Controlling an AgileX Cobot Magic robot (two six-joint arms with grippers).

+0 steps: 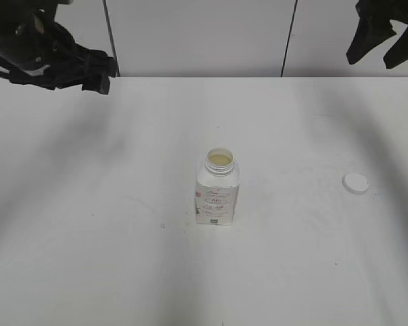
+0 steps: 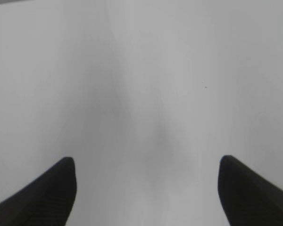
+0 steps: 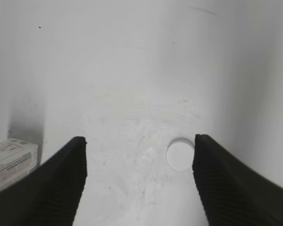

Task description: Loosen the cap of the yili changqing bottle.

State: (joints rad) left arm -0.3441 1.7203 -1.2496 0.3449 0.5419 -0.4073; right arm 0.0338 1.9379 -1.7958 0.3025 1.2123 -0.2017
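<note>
Nearest the exterior camera, at lower centre of the frame, the yili changqing bottle [image 1: 217,195] is seen standing upright on the white worktop [image 1: 88,238]; its threaded neck is open and pale liquid shows inside; the cap [image 1: 355,183] lies flat well apart to the right, so the loosening is judged already done. In the right wrist view the cap [image 3: 180,154] is seen low and right of centre, close to the right-hand finger, and a corner of the bottle [image 3: 12,162] at the lower left edge; the right gripper [image 3: 139,181] is spread wide and holds nothing. The left gripper [image 2: 147,190] is likewise wide open and empty above bare worktop. Both arms hang high at the upper corners of the exterior view. The bottle is judged light, thin-walled and easily tipped or squeezed while uncapped; it would best be gripped across its flat sides below the shoulders; the cap is judged stiff, smooth and best pinched across its rim.
</note>
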